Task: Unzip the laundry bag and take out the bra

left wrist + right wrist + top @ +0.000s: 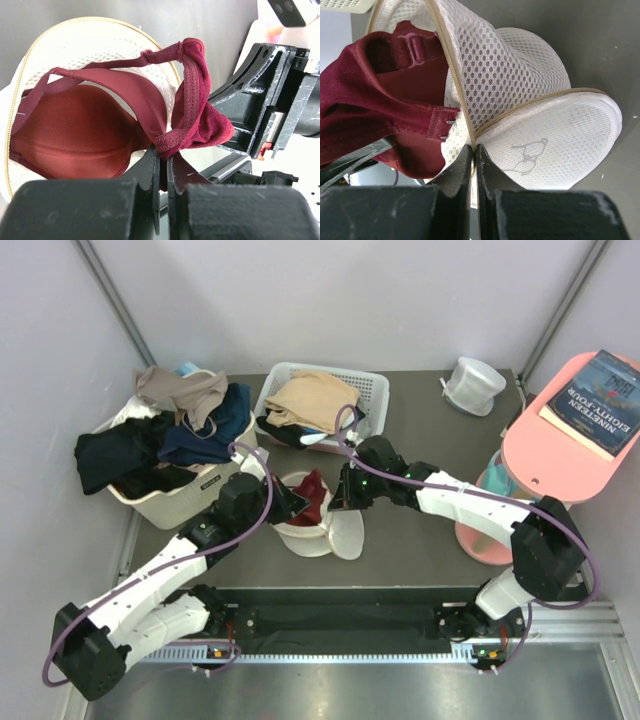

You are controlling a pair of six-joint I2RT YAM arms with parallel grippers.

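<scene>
The laundry bag (345,537) lies open on the counter (400,552) between my two arms, with its zipper already apart. My right hand (473,150) is closed narrow on the bag's edge, where the beige trim meets the mesh. I think this anchors the pouch, so it will not follow when I pull. My left hand (164,156) is pinched tight on the band of the dark red bra (85,130), a strip that gives a firm grip. One cup sits inside the bag and the band hangs over the rim. What remains, in my judgement, is to draw it free.
</scene>
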